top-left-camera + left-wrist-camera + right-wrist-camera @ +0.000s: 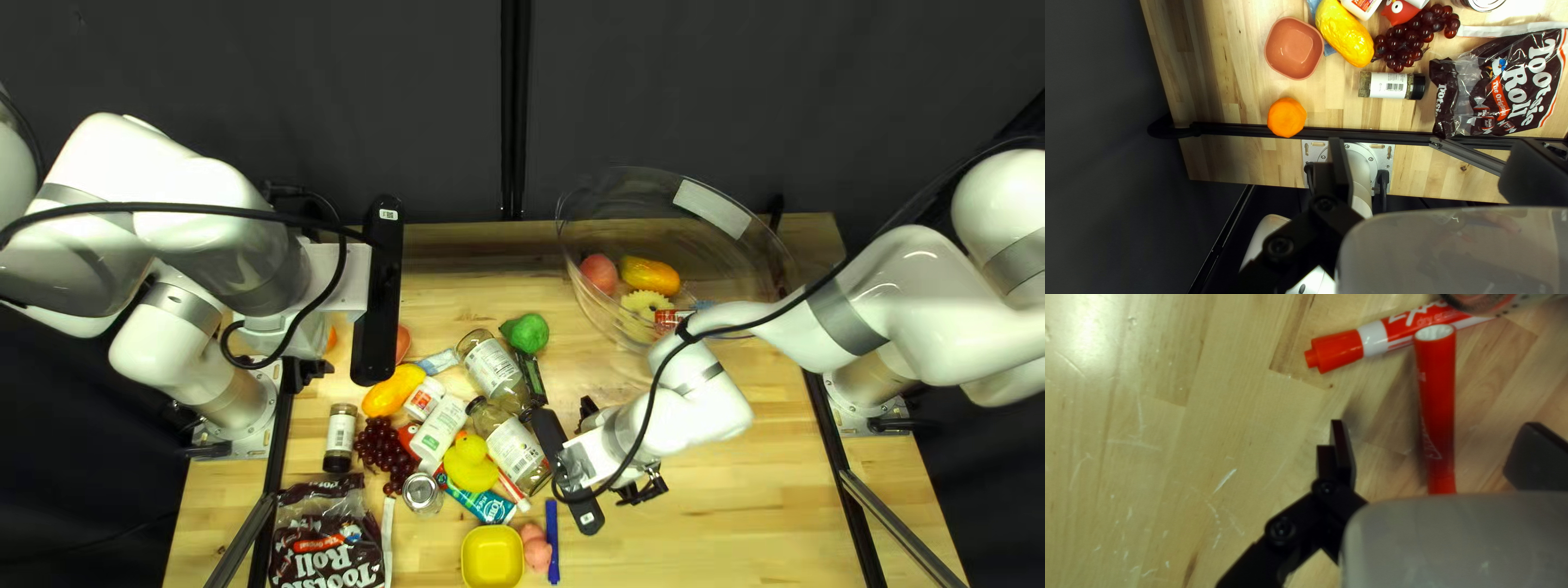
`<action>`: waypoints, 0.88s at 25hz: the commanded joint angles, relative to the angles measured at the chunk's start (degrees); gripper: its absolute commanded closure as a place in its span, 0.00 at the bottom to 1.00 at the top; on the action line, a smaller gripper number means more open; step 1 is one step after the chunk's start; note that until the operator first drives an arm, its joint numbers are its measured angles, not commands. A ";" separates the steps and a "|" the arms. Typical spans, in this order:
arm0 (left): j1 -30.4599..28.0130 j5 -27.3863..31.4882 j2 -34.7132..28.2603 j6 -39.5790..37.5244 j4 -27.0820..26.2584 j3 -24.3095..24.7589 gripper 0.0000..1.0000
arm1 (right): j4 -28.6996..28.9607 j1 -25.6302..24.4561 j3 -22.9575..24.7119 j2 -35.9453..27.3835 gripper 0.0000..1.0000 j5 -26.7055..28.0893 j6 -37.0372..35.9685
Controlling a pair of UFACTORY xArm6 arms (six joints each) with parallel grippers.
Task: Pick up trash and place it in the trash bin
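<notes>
Pick step, looks pre-grasp.
Right gripper point(1436, 436) spread, red tube point(1437, 414) (likely trash) between, untouched, toward table's point(718, 501) near edge. Left gripper point(1430, 146) spread. Next: close, lift, carry to far-edge clear bowl point(762, 267), presumably bin.

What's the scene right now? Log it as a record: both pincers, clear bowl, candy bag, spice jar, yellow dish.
left pincer: open, holding nothing
right pincer: open, fingers either side of a red tube, not closed on it
near the tube: red marker, lying down, capped
clear bowl: holds a yellow fruit among other things
candy bag: lying on the table by the left rail, wrinkled; contents cannot be told
spice jar: on its side, beside the grapes
yellow dish: upright
</notes>
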 commanded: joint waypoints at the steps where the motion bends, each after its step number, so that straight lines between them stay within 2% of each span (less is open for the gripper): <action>1: 0.00 0.00 0.00 0.00 0.00 0.00 0.00 | 0.43 -0.36 -0.04 0.54 0.92 -0.55 -0.72; 2: 0.00 0.00 0.00 0.00 0.00 0.00 0.00 | 0.64 -0.41 -0.28 0.79 0.95 -0.53 -0.99; 8: 0.00 0.00 0.00 0.00 0.00 0.00 0.00 | 1.52 -0.43 -0.83 1.11 0.94 -0.08 -1.91; 11: 0.00 0.00 0.00 0.00 0.00 0.00 0.00 | 1.12 0.12 -0.98 -0.38 0.94 1.86 -1.12; 14: 0.00 0.00 0.00 0.00 0.00 0.00 0.00 | -0.16 1.51 -0.85 -5.10 0.93 7.01 1.10; 16: 0.00 0.00 0.00 0.00 0.00 0.00 0.00 | -1.66 2.88 -0.84 -10.15 0.93 12.92 3.47; 18: 0.00 0.00 0.00 0.00 0.00 0.00 0.00 | -3.30 4.71 -1.40 -17.39 0.94 22.27 6.72; 19: 0.00 0.00 0.00 0.00 0.00 0.00 0.00 | -3.85 5.15 -1.70 -18.55 0.96 24.16 7.78; 22: 0.00 0.00 0.00 0.00 0.00 0.00 0.00 | -5.40 7.42 -4.07 -27.34 0.97 39.07 13.20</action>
